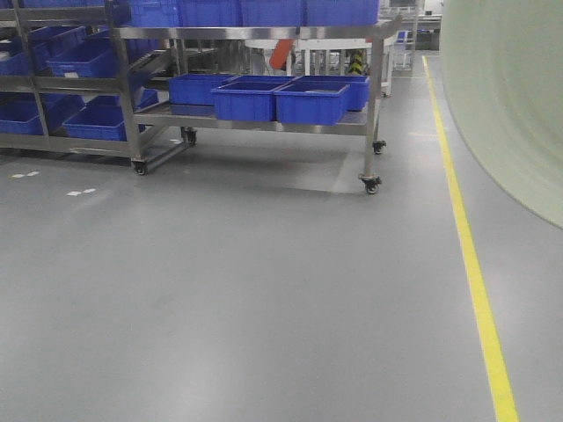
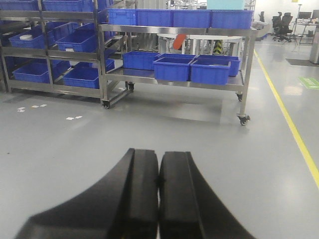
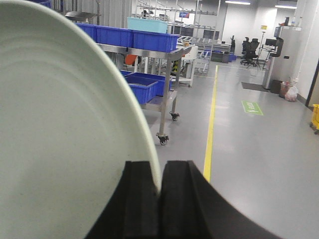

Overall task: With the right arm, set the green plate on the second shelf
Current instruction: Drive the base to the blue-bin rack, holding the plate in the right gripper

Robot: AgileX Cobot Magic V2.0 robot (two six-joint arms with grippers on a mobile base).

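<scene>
The pale green plate (image 3: 60, 124) fills the left half of the right wrist view, held on edge. My right gripper (image 3: 159, 172) is shut on the plate's rim, one black finger on each face. In the front view the same green plate (image 1: 510, 97) looms at the right edge, close to the camera. My left gripper (image 2: 159, 159) hangs over bare floor, shut with nothing between its fingers. A steel shelf cart (image 1: 264, 123) on castors stands ahead; its lower shelf (image 2: 169, 79) carries blue bins.
Blue bins (image 1: 308, 98) sit on the cart's lower shelf and more (image 2: 189, 17) line its top. Steel racks (image 1: 62, 79) with blue bins stand at the left. A yellow floor line (image 1: 471, 264) runs along the right. Grey floor (image 1: 220, 290) lies in front of the cart.
</scene>
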